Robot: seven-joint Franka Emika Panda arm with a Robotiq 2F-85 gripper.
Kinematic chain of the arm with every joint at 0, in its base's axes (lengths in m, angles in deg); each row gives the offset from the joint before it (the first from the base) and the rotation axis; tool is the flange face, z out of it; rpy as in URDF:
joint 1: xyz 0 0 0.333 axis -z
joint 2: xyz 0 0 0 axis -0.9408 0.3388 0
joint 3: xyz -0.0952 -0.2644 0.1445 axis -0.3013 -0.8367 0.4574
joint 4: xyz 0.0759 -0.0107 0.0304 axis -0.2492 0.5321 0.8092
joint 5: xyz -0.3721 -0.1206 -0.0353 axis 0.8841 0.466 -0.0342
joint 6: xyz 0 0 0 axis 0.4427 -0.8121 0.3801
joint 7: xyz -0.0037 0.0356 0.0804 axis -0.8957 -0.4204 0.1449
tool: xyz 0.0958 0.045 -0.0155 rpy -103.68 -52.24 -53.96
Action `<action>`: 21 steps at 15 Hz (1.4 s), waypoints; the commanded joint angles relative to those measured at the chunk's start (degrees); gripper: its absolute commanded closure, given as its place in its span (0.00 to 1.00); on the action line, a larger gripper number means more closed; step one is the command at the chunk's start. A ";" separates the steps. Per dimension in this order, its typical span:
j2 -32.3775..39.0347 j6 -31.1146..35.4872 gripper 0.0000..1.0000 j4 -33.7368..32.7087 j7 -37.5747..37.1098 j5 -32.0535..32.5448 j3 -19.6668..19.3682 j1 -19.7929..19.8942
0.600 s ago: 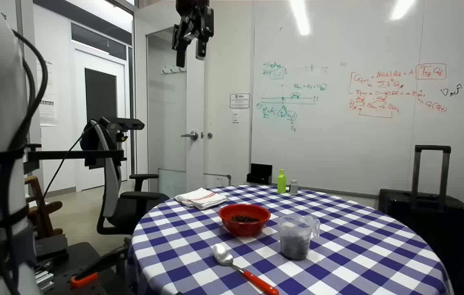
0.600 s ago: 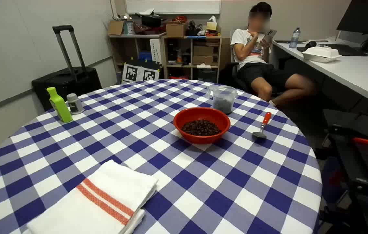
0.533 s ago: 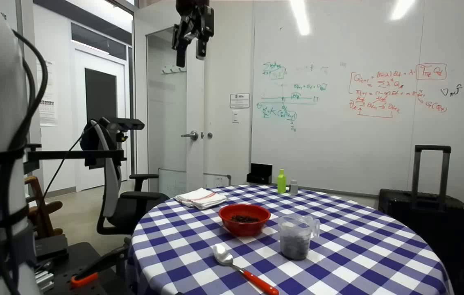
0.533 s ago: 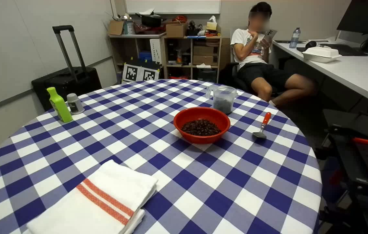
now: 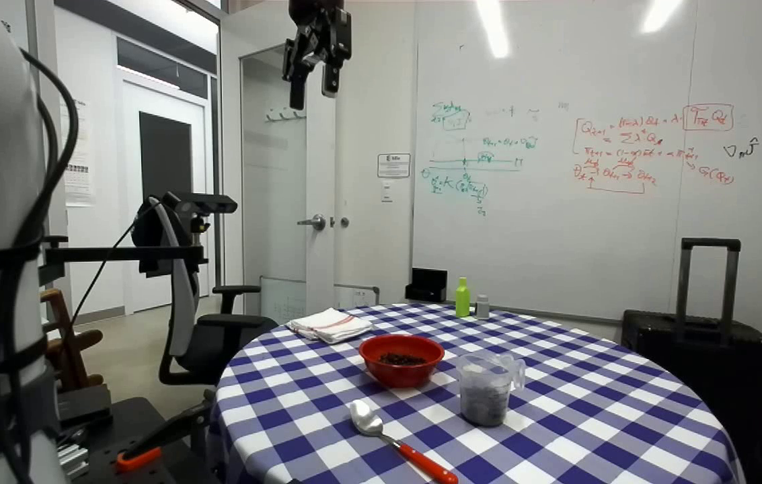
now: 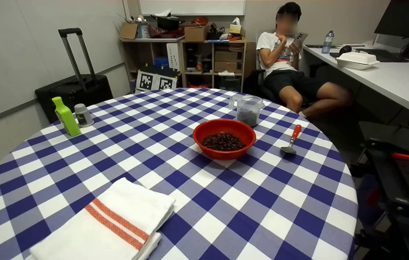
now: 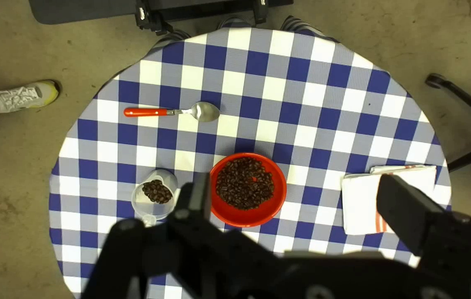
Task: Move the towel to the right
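The towel is white with red stripes and lies folded flat on the table. It is near the edge in an exterior view [image 5: 330,327], large at the bottom left in an exterior view [image 6: 132,202], and at the right in the wrist view [image 7: 360,203]. My gripper [image 5: 313,99] hangs high above the table, fingers pointing down, apart from everything. In the wrist view the gripper [image 7: 294,185] has its fingers wide apart with nothing between them. One finger [image 7: 401,203] hides part of the towel there. The gripper is out of view in an exterior view.
The round table [image 5: 576,430] has a checked blue and white cloth. On it are a red bowl [image 6: 224,155] of beans, a measuring cup [image 5: 485,396], a spoon [image 5: 424,464], a green bottle [image 6: 66,117] and a grey shaker [image 6: 83,115]. A person [image 6: 280,54] sits beyond the table.
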 commanded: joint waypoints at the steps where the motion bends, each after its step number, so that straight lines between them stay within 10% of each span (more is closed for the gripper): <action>1: 0.05 -0.09 0.00 -0.11 0.00 0.02 -0.02 -0.02; 8: 0.18 -0.31 0.00 -0.25 2.06 4.03 0.20 -0.04; 14: 16.64 -0.12 0.00 -14.78 -14.30 3.38 13.69 -3.87; 21: 30.35 -0.75 0.00 -25.31 -21.58 9.65 15.00 -5.89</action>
